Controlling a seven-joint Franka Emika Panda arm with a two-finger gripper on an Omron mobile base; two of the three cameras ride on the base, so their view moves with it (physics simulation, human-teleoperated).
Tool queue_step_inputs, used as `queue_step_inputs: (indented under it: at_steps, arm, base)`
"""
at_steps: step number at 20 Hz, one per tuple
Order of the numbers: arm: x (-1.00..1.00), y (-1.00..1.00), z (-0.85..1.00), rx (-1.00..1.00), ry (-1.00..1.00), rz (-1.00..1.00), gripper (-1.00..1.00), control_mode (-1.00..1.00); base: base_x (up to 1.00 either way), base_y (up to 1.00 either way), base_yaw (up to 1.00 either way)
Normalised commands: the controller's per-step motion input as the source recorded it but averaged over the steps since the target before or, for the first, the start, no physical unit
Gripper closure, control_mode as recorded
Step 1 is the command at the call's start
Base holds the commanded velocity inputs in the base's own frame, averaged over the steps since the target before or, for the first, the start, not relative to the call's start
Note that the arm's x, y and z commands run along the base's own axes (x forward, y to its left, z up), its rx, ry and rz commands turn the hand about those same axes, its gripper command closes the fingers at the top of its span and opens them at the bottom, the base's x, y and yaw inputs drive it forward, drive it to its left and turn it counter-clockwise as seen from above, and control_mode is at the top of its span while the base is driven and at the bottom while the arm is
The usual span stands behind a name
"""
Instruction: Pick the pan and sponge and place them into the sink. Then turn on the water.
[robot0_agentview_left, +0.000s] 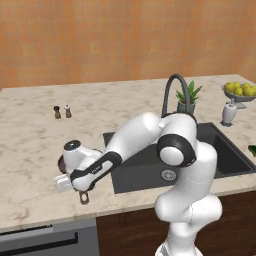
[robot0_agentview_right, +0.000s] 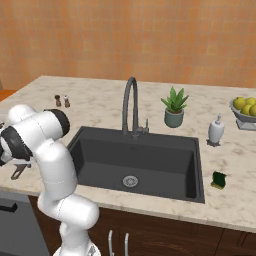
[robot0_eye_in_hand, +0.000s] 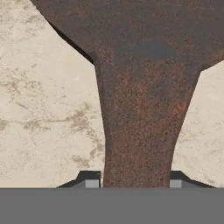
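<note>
Rusty, flaring pan (robot0_eye_in_hand: 138, 87) handle between end effector (robot0_eye_in_hand: 133, 183) fingertips.

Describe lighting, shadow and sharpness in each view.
Left base view: flat even light, faint shade under the arm, slightly soft. Right base view: same even light, sink interior dark, no glare. Hand view: pan handle looms close, coarse and blurry.

Glossy white arm (robot0_agentview_left: 145, 132) of rounded segments, black joint rings, dark wrist band, bulbous white base
</note>
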Motion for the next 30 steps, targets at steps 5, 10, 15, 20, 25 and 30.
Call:
queue_step_inputs:
  at_steps: [5,10,15,20,25,30]
  arm:
    - [0.0,-0.17,-0.43,0.05,0.0,-0.04,1.0,-1.0]
    - [0.0,-0.43,0.1,0.18,-0.02,-0.22,1.0,-1.0]
    - [-0.04,-0.69,0.47,0.22,-0.05,-0.46,1.0,-1.0]
    - [-0.1,-0.99,0.27,0.24,0.0,-0.48,1.0,-1.0]
    - [-0.09,-1.0,0.21,0.06,-0.01,-0.48,1.0,-1.0]
    - [-0.01,-0.86,0.38,0.0,0.0,-0.49,1.0,-1.0]
  base:
    - [0.0,0.0,0.0]
    - [0.0,0.0,0.0]
    - [0.0,0.0,0.0]
    - [0.0,0.0,0.0]
    - [0.0,0.0,0.0]
    - [0.0,0.0,0.0]
